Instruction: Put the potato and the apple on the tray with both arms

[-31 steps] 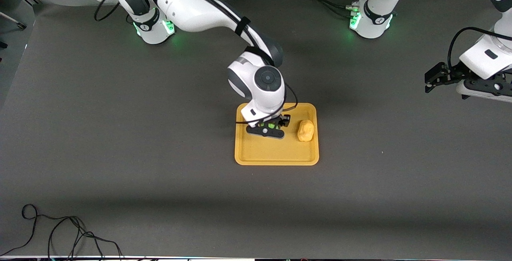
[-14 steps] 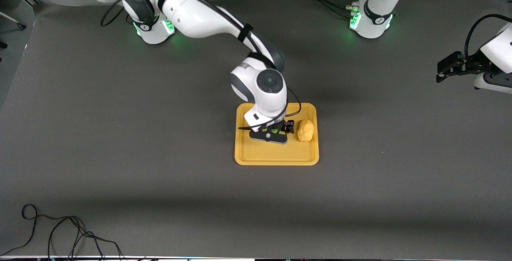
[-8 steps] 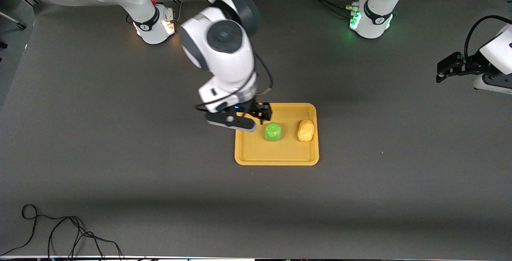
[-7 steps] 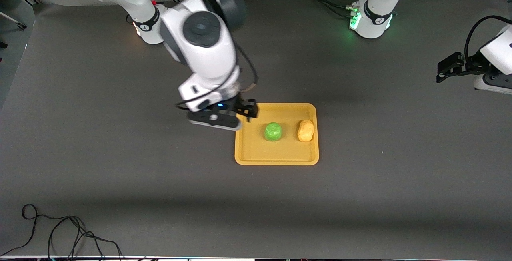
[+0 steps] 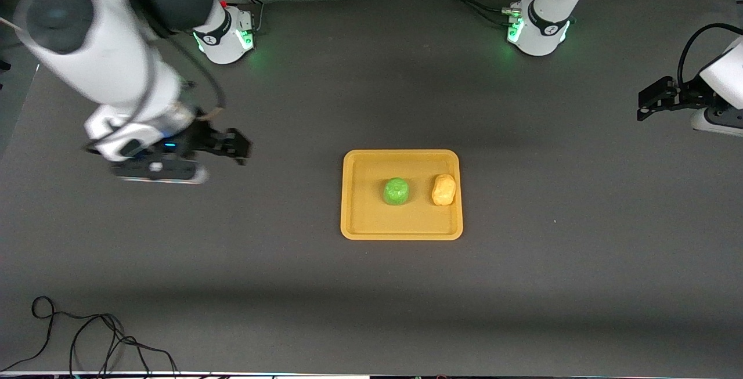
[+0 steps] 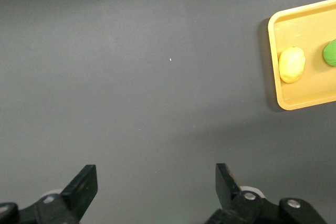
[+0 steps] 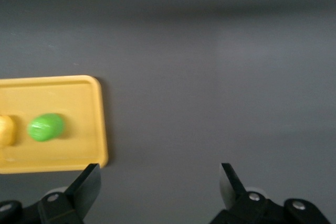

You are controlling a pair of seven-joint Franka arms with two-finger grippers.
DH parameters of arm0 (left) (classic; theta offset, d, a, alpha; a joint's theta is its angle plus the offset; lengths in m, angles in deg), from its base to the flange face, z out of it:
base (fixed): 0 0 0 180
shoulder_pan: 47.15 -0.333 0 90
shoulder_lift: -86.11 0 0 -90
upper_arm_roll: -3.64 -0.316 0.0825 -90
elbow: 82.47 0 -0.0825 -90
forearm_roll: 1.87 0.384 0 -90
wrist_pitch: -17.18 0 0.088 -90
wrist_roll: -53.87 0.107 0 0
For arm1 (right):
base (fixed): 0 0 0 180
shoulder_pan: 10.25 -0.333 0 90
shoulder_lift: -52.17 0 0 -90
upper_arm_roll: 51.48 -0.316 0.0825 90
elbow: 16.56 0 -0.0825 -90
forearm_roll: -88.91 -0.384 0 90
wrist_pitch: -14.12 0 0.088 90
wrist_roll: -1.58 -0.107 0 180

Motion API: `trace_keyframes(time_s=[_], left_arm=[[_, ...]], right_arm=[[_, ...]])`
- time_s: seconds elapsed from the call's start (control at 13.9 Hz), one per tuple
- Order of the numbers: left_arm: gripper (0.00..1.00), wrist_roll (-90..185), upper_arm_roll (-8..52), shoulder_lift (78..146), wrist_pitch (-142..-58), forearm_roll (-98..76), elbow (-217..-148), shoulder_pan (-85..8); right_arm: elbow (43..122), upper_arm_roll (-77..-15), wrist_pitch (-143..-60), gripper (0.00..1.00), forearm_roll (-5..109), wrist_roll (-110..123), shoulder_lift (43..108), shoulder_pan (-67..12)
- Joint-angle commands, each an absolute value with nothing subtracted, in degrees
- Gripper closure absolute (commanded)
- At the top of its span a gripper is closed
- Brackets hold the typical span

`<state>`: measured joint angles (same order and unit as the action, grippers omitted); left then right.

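1. A dark grey table carries the tray at its middle; a black cable lies in the front and right wrist views.
2. Green, bumpy apple and paler, lumpy potato sit apart on it, potato toward the left arm's end.
3. Right gripper and left gripper hover over bare table; wrist views show both spread wide, empty

No writing, label, brand or number can be read on anything here from where I stand.
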<state>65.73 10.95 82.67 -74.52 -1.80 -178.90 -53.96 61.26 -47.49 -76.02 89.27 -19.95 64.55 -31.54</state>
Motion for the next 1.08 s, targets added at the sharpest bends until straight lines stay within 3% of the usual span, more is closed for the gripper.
trace_keyframes(time_s=[0.0, 0.14, 0.43, 1.01], left_arm=[[0.00, 65.82, 11.28, 82.24, -74.49, -1.08, -179.15, -54.18], [0.00, 65.74, 11.28, 82.33, -74.40, -1.08, -179.23, -54.09], [0.00, 64.51, 11.28, 82.50, -74.58, -1.69, -179.23, -54.18], [0.00, 64.07, 10.84, 82.68, -74.75, -1.69, -179.15, -54.53]], right_arm=[[71.75, -50.59, -77.90, 0.00, 89.08, -11.45, 56.14, -21.63], [73.52, -52.70, -77.90, 0.00, 89.08, -6.61, 54.46, -14.85], [73.26, -52.27, -77.20, 0.00, 89.26, -0.80, 54.54, -9.12], [73.00, -51.13, -76.06, 0.00, 89.26, 1.06, 55.16, -8.58]])
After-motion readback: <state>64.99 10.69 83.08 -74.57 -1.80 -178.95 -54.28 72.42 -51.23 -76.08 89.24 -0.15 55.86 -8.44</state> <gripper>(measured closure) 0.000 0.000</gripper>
